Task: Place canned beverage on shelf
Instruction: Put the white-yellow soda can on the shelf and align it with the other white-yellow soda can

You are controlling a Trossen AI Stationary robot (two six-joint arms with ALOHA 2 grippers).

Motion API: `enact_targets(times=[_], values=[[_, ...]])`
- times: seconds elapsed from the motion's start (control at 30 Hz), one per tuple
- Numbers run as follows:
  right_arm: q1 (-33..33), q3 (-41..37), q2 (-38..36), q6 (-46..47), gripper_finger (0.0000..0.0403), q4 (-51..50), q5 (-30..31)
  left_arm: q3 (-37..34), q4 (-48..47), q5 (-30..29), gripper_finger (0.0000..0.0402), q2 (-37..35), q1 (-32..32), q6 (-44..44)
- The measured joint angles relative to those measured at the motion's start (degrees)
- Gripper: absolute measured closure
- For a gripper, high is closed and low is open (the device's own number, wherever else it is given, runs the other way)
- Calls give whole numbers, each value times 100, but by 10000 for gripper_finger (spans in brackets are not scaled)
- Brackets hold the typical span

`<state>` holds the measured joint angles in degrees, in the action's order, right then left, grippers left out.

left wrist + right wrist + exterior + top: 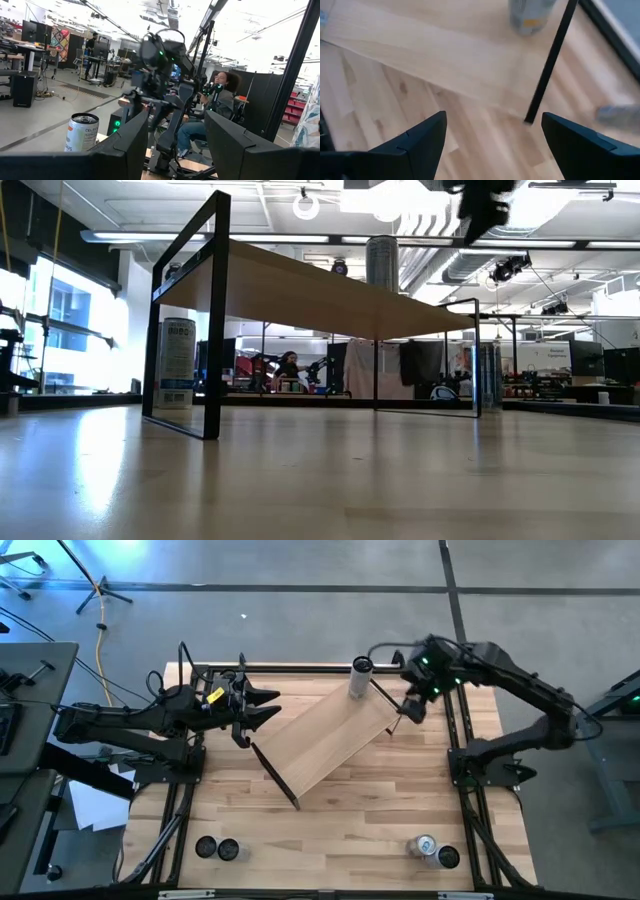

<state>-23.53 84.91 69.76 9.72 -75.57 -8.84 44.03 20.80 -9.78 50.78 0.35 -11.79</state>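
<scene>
Watching the can (359,679): it stands upright on the shelf (325,735) at its far right end, near the edge. Your right hand (410,708) hangs open beside that bracket; clip it and the can tips. Left hand (262,706) is open, empty, at the shelf's left end.

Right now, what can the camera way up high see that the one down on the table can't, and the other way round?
Only the high view shows the left claw open beside the shelf, the right claw open at its far end, and four spare cans standing near the table's front edge. Only the low view shows the shelf's underside, and the room behind with a person. Both show the shelf and the one can standing on it.
</scene>
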Motion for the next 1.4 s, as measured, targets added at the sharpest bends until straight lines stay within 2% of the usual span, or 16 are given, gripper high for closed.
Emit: enact_targets(times=[0.2, 0.43, 0.57, 0.67, 0.83, 1.03, 1.13, 1.4], values=[[463, -999, -1079, 944, 90, 916, -290, 0, -2, 0, 234, 0, 1, 0], [1016, -1299, -1616, 1634, 90, 1876, -297, 0, -4, 0, 234, 0, 0, -401], [1244, -1301, -1604, 1634, 90, 2389, -278, 0, -240, 0, 234, 0, 1, -463], [1387, -1301, -1513, 1531, 90, 2843, -273, 0, -449, 66, 234, 0, -4, -861], [1563, -1301, -1303, 1339, 91, 3253, -280, 0, -714, 601, 234, -2, -4, -1362], [1764, -1303, -962, 2242, 91, 3429, -354, 0, -899, 1426, 234, -70, -95, -1364], [1858, -1303, -783, 2752, 91, 3544, -328, -2, -1339, 1750, 234, -216, -211, -1370], [1996, -1303, -351, 3650, 91, 4302, -103, 0, -2803, 1836, 234, -689, -652, -1366]])
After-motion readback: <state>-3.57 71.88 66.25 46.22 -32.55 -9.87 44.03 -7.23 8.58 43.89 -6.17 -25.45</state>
